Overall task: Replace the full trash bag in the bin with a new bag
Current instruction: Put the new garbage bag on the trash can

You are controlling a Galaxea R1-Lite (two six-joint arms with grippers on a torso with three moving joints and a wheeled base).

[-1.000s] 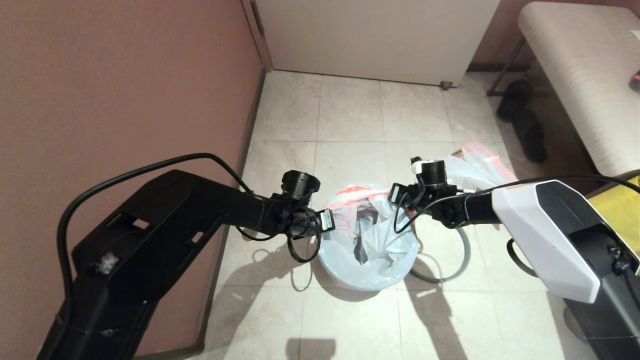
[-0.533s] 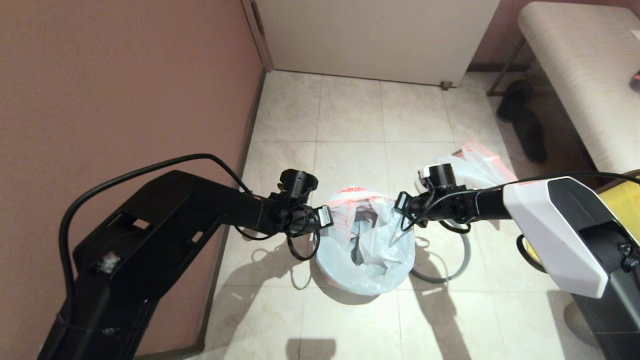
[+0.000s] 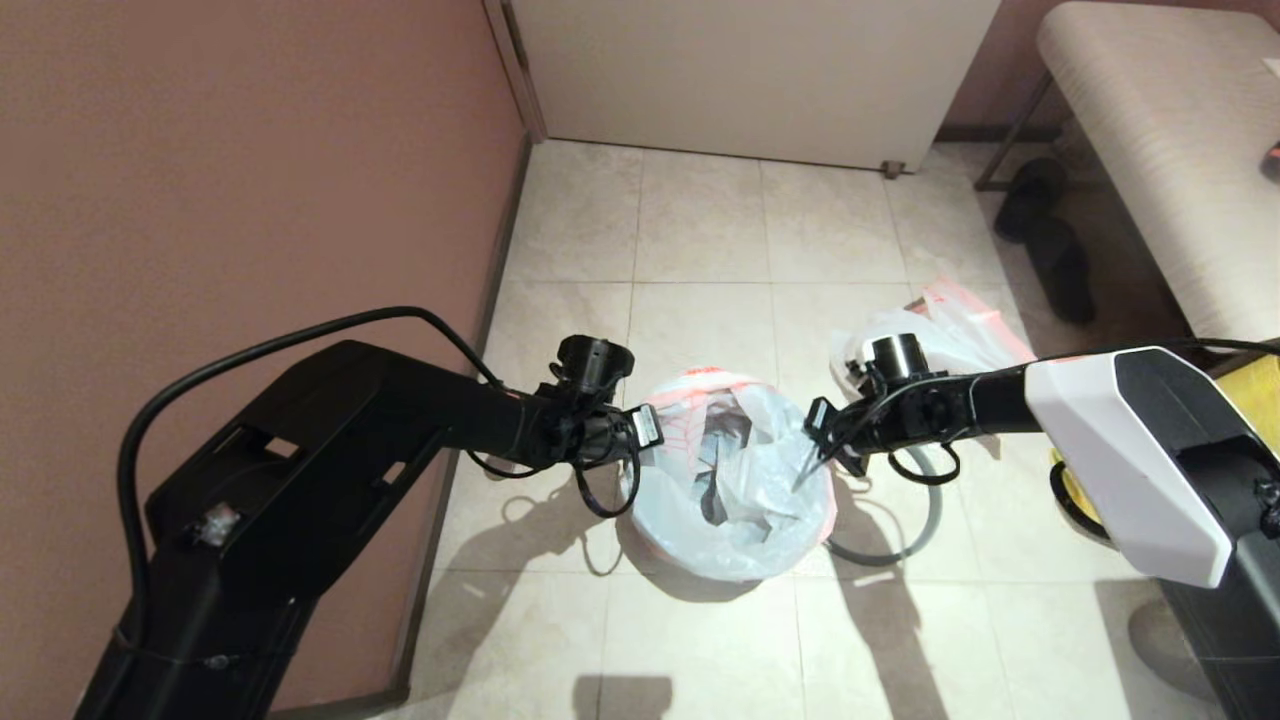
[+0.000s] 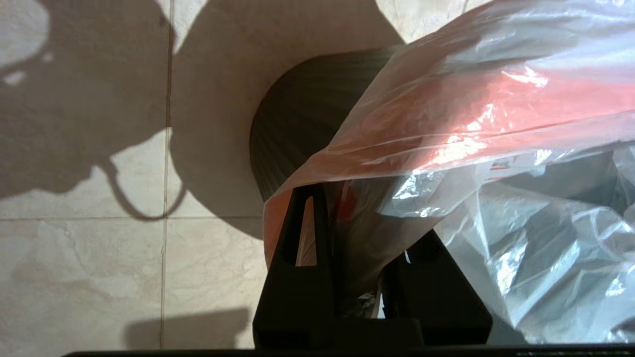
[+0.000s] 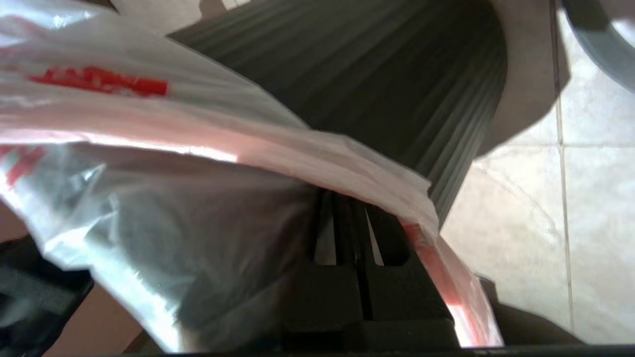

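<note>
On the tiled floor, the new bag is draped over the bin, its mouth stretched left to right between the left pincer and right pincer, each clamped on an opposite edge.

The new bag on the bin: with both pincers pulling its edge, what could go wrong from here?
1. The new bag is thin film; the left pincer and the right pincer pull opposite sides, so it may tear.
2. The bin looks light and might tip.
3. The grey ring lies on the floor beside it, so the bag may slip off.
</note>
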